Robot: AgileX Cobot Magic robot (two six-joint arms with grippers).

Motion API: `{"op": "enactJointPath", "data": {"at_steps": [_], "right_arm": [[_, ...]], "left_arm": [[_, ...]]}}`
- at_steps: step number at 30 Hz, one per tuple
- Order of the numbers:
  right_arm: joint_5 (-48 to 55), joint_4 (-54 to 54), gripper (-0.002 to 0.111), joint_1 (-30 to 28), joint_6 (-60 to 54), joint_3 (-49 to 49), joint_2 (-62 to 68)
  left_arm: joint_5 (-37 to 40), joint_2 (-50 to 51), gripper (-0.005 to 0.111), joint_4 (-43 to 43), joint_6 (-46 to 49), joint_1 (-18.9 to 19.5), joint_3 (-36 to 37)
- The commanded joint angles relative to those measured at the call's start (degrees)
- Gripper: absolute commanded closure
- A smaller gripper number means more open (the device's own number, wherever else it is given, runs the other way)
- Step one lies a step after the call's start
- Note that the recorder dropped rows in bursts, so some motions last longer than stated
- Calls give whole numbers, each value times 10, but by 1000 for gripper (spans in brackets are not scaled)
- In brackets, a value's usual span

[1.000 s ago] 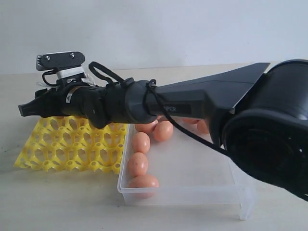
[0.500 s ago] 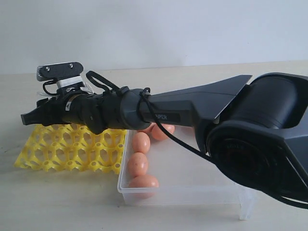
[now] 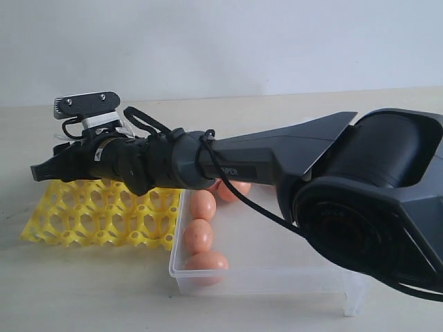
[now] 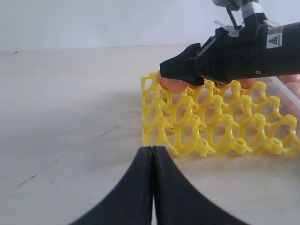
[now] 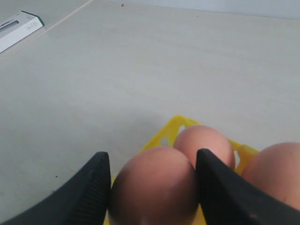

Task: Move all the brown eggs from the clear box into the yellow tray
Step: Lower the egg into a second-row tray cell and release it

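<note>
Clamping a smooth orange-brown oval egg (image 5: 154, 197) between the wide-set black fingers of the right gripper (image 5: 152, 161), at the far left corner of the bright yellow openwork plastic egg tray (image 3: 97, 211). Hovering next to two more such eggs (image 5: 206, 140) seated along that far edge. Pressing the left gripper (image 4: 152, 157) tightly together on nothing, apart from the tray. Showing three further eggs (image 3: 199, 235) lying along the left wall of the shallow transparent plastic box (image 3: 277, 256), just right of the tray.

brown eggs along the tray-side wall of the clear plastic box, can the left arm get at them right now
Probably not yet. The right arm, holding a smooth brown egg, stretches over the yellow openwork plastic tray between the left arm's shut jaws and those eggs in the clear plastic box.
</note>
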Motion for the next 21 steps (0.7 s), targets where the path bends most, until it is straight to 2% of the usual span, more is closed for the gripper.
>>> {"op": "enactJointPath", "data": {"at_steps": [1, 3, 7, 10, 21], "right_arm": [[-18, -4, 101, 1, -29, -6, -1], [-20, -4, 90, 1, -32, -6, -1], [-27, -3, 60, 1, -32, -6, -1], [-28, -3, 47, 1, -32, -9, -1], [-2, -3, 46, 1, -32, -12, -12]], "left_arm": [[-6, -3, 107, -1, 0, 1, -2], [-6, -3, 107, -1, 0, 1, -2], [-6, -3, 107, -1, 0, 1, -2], [-6, -3, 107, -1, 0, 1, -2], [-6, -3, 107, -1, 0, 1, -2]]}}
